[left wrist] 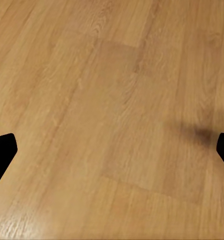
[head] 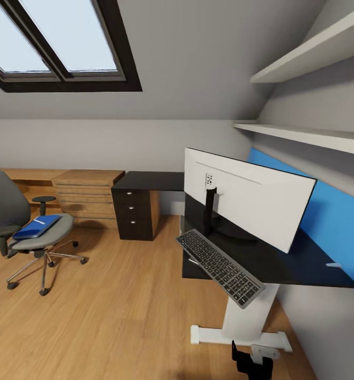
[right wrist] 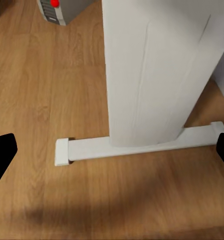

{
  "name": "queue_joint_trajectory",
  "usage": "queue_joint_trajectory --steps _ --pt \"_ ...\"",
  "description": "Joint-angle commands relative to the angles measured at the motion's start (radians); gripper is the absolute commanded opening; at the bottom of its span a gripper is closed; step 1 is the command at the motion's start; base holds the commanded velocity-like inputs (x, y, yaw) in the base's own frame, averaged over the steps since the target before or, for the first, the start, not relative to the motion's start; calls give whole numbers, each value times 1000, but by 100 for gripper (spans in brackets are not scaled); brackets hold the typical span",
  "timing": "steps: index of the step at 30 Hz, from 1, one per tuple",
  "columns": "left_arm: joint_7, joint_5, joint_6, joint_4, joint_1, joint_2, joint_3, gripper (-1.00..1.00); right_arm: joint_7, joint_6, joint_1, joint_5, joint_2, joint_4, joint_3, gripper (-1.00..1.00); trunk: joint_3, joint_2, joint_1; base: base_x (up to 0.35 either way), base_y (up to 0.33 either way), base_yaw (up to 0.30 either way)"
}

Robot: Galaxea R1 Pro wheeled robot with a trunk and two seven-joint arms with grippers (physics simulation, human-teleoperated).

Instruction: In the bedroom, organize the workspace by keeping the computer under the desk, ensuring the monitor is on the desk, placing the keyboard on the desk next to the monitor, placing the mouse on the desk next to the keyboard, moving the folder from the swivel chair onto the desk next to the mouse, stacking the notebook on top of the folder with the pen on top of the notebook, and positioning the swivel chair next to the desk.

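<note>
The monitor (head: 248, 203) stands on the black desk (head: 282, 261), its white back toward me. The keyboard (head: 219, 259) lies tilted, overhanging the desk's near edge. At the left the swivel chair (head: 10, 211) stands out on the floor, away from the desk. The blue folder (head: 35, 227) lies on its seat with the white pen (head: 39, 222) on top. I cannot tell the notebook apart there; the mouse is out of view. A corner of the computer (right wrist: 54, 7) shows beside the desk's white leg (right wrist: 157, 70). My right gripper (right wrist: 112, 155) is open near that leg. My left gripper (left wrist: 112, 155) is open over bare floor.
A dark drawer unit (head: 136, 211) and a light wooden drawer chest (head: 84, 198) stand against the back wall. White shelves (head: 304, 134) hang above the desk under the sloping ceiling. The desk leg's white foot (right wrist: 142, 145) lies across the wood floor (head: 108, 311). A small pale shape (head: 335, 265) sits by the blue panel.
</note>
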State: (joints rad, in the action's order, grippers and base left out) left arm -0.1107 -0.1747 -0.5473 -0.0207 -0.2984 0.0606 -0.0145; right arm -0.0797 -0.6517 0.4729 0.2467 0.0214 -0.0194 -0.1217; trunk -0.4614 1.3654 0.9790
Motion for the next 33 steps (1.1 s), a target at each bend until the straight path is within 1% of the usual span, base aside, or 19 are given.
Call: queue_joint_trajectory --steps 1,5,9,13,24,33 --pt "-3 -3 -3 1 -1 0 -2 100 -5 -3 1 5 1 -2 -9 100 -1 1 0 0 -246 0" --pt "-3 -3 -4 1 -1 -1 -2 100 -5 -3 1 5 3 -2 -9 100 -1 1 0 0 -255 0" --pt "-3 -3 -4 1 -1 -1 -2 100 -5 -3 1 5 5 -2 -9 100 -1 1 0 0 -141 0" --pt "-3 -3 -3 1 -1 -1 -2 100 -5 -2 1 6 5 -2 -9 100 -1 1 0 0 -56 -35" --pt "-3 -3 -3 1 -1 -1 -2 100 -6 -2 1 6 6 -2 -9 100 -1 1 0 -7 -11 -147" --pt "-3 -3 -3 1 -1 -1 -2 100 -6 -3 1 6 4 -2 -8 100 -1 1 0 -242 -38 -15"
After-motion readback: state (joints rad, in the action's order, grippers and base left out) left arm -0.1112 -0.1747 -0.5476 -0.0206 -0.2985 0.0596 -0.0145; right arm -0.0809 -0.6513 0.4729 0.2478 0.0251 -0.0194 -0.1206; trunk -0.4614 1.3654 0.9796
